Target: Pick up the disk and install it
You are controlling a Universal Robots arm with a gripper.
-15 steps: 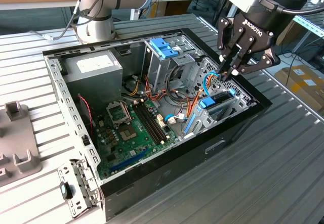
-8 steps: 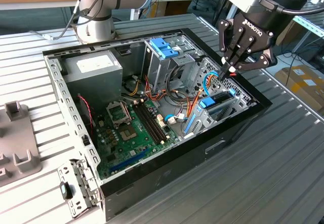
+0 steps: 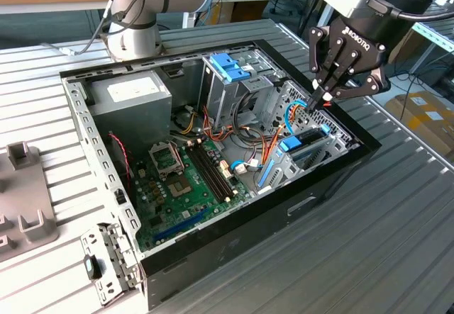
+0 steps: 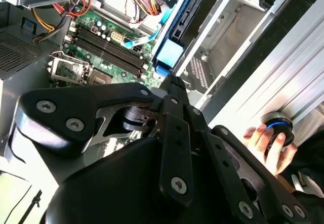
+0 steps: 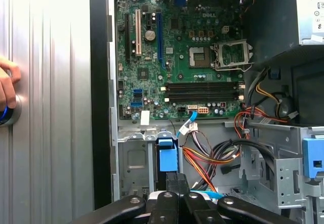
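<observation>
Ribbed metal table [image 3: 397, 208]; arm slants down, pincer [image 3: 320, 100] clenched (tips pressed together) near the disk [image 3: 298, 144].

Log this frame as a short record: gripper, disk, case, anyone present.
gripper: shut, tips close to the disk and its blue carrier
disk: on edge in the drive bay, at the exterior view's right
case: open, motherboard exposed
person: hand on a blue-ringed button on the table

Your exterior view looks obliquely down on the computer case [image 3: 248, 223]; both wrist views peer closely past the gripper [image 4: 172, 82] [image 5: 172, 179], seemingly opposite ways, sharing the motherboard [image 4: 109, 47] [image 5: 177, 57].
</observation>
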